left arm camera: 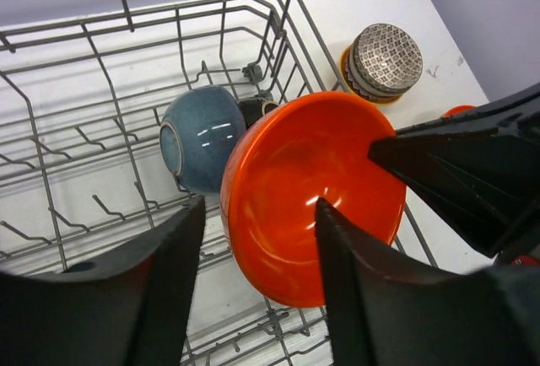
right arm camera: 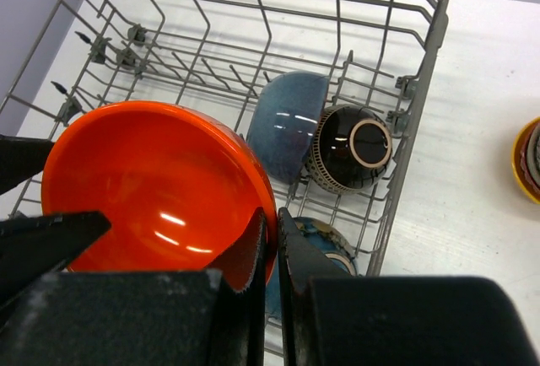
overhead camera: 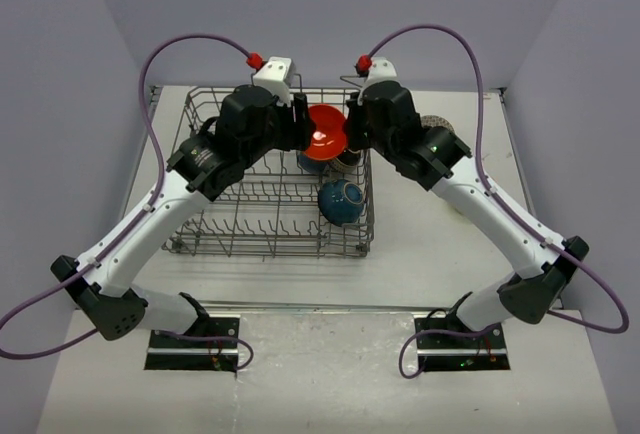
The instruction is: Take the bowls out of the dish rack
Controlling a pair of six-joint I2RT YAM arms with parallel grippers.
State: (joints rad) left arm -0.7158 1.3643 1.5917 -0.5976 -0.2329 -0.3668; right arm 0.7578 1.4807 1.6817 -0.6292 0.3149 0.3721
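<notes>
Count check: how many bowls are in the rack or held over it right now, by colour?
Orange-red bowl: 1
Blue bowls: 2
Black bowl: 1
Total: 4

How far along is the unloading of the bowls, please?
A patterned bowl stacked on a yellow bowl already stands on the table beside the dish rack. In hand: the orange-red bowl, its rim pinched by the right gripper, the left gripper with fingers open around it. Left in the rack: at least a blue bowl, a black bowl and a dark blue bowl.
</notes>
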